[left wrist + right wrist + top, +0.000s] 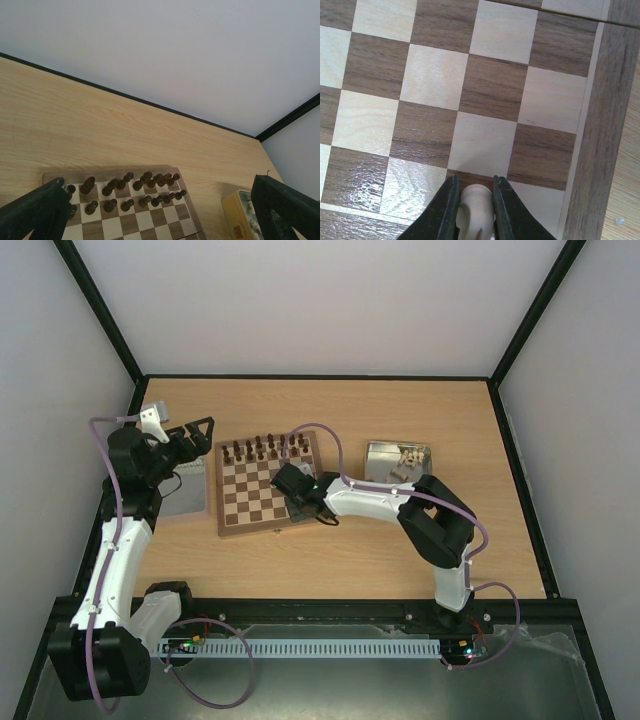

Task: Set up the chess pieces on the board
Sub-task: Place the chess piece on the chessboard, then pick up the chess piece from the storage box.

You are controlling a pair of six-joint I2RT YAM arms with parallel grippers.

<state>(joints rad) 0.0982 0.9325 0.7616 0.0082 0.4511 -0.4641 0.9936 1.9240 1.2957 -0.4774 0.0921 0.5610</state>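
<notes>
Where the right wrist camera looks down, the right hand [475, 192] is closed on a cream chess piece [476, 206] low over a corner of the board [485, 90] — a grip the top view hides. Farther off, the left hand [190, 436] hangs wide open by the board's far left corner — dark pieces [265, 448] line the far rows.

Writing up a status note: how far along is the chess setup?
Done: dark pieces fill the board's two far rows. In hand: the right gripper is shut on a cream piece, low near a board corner. Left: none visibly stand on the board; more cream pieces wait in the tin at right. The left gripper hangs open.
</notes>
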